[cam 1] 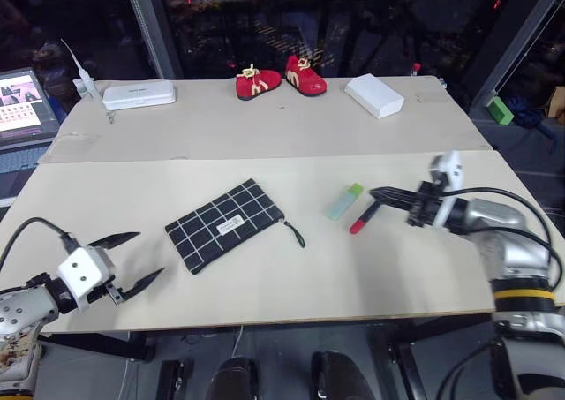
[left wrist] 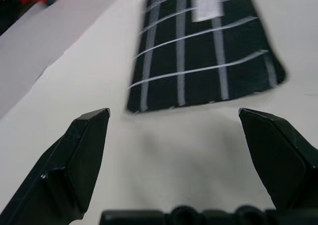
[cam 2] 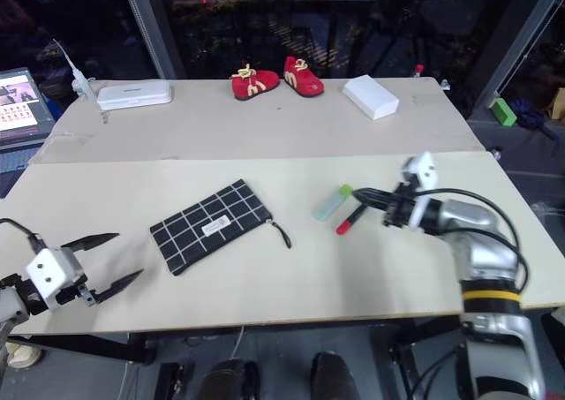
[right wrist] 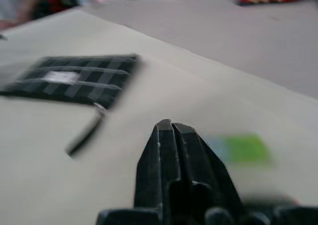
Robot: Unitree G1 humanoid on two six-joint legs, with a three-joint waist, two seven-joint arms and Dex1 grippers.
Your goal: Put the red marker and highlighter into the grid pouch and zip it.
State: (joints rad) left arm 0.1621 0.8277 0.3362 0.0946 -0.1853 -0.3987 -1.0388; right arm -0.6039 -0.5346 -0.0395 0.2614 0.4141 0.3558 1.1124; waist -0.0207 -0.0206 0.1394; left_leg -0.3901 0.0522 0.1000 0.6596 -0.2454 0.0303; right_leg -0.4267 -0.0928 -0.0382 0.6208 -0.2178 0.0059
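Left gripper (cam 1: 131,262): lower left of frame — fingers spread wide, holding nothing.
Grid pouch (cam 1: 226,224): centre, flat on the table (cam 1: 265,285).
Highlighter (cam 1: 345,201): right of centre.
Red marker (cam 1: 364,217): just beside the highlighter.
Right gripper (cam 1: 378,194): right — fingers pressed together, empty, tips above the marker.

1. A lab or test room at night: dark glass walls (cam 1: 265,20) with metal frames stand behind the workspace.
2. A wide pale table (cam 1: 265,126) carries staged oddments: small red shoes (cam 1: 280,79), a white box (cam 1: 373,94), a white case (cam 1: 139,94).
3. A laptop screen (cam 1: 25,104) glows at the table's left edge.
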